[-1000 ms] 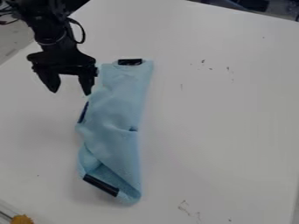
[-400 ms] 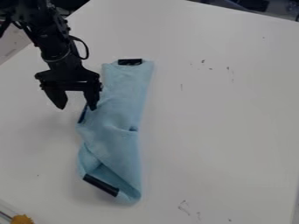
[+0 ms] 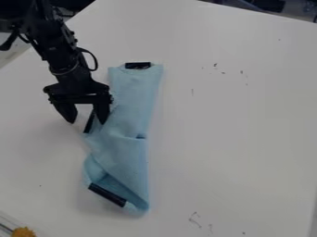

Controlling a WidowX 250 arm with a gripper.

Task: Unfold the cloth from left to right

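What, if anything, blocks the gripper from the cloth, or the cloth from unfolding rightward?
Nothing visible does: the gripper is at the left edge of the cloth, and rightward the table shows just small marks.

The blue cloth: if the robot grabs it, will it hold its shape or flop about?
The blue cloth will probably flop, since it lies in soft wrinkles with a loose fold at its near end. It looks thin, so likely light. The dark strips along its edges might be a bit stiffer.
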